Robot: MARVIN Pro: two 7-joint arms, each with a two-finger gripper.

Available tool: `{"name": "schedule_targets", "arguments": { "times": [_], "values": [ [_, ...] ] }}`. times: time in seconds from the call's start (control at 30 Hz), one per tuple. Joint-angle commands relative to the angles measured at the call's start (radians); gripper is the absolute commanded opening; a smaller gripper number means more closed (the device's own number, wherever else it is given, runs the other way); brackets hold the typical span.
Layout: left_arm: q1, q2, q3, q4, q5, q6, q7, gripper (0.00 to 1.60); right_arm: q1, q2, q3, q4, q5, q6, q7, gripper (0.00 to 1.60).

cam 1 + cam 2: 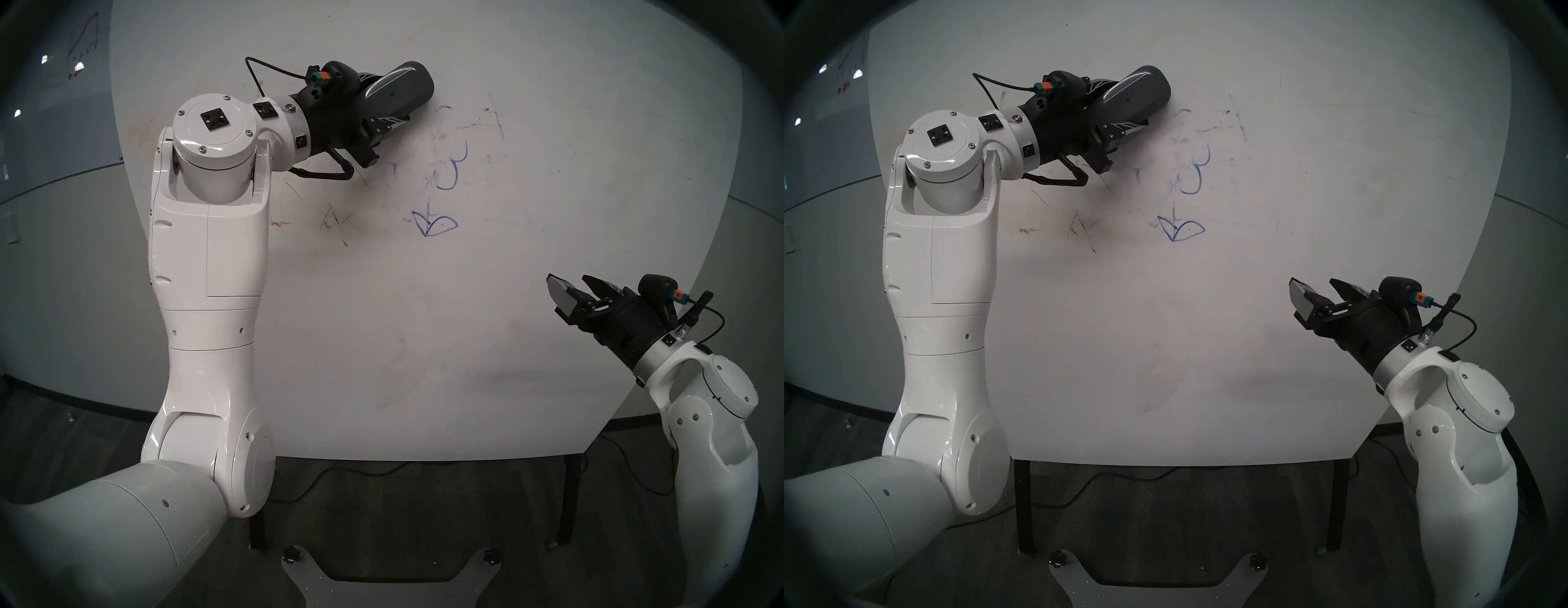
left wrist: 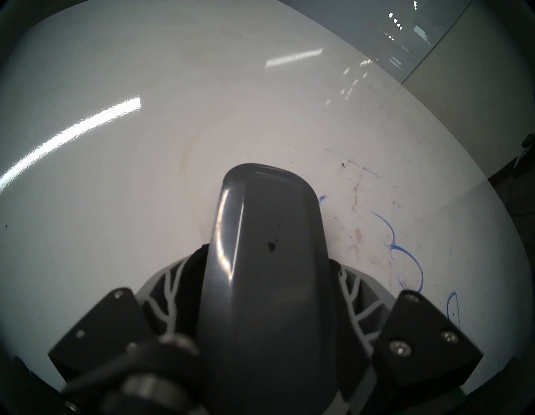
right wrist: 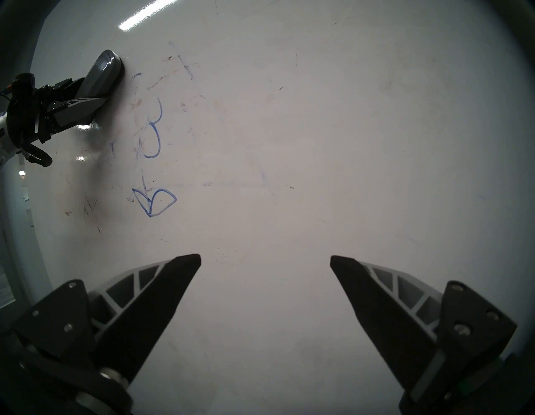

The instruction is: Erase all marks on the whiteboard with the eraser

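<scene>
The setting looked like a robotics lab or office test room, with a large whiteboard [image 1: 551, 85] on dark legs [image 1: 568, 501], grey wall panels [image 1: 51, 127] bearing a red graph [image 1: 82, 42], and loose floor cables [image 1: 339, 479].

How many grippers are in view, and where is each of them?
2. The left gripper is at the upper middle of the whiteboard, shut on the eraser. The right gripper hangs open over the lower right. None seems hidden.
</scene>
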Motion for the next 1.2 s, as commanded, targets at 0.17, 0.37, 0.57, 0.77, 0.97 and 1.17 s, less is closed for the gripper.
{"name": "schedule_targets", "arguments": {
  "times": [0.17,0.37,0.57,0.77,0.97,1.17],
  "values": [
    [0.077,0.01,-0.021,-0.003,0.016,0.043,0.005,0.0,0.004,0.002,0.0,-0.018,0.0,-0.001,0.001,1.6],
    [0.107,0.007,-0.023,-0.013,0.012,0.044,0.006,0.0,0.004,0.002,0.0,-0.018,0.0,-0.001,0.001,1.6],
    [0.129,0.009,-0.029,-0.016,0.009,0.044,0.008,0.0,0.004,0.002,0.0,-0.018,0.0,-0.001,0.001,1.6],
    [0.152,0.014,-0.028,-0.025,0.005,0.045,-0.002,0.0,0.004,0.002,0.0,-0.018,0.0,-0.001,0.001,1.6],
    [0.168,0.015,-0.026,-0.032,0.001,0.045,-0.01,0.0,0.004,0.002,0.0,-0.018,0.0,-0.001,0.001,1.6],
    [0.136,0.01,-0.031,-0.016,0.007,0.04,0.003,0.0,0.004,0.002,0.0,-0.019,0.0,-0.001,0.001,1.6]
  ]
}}
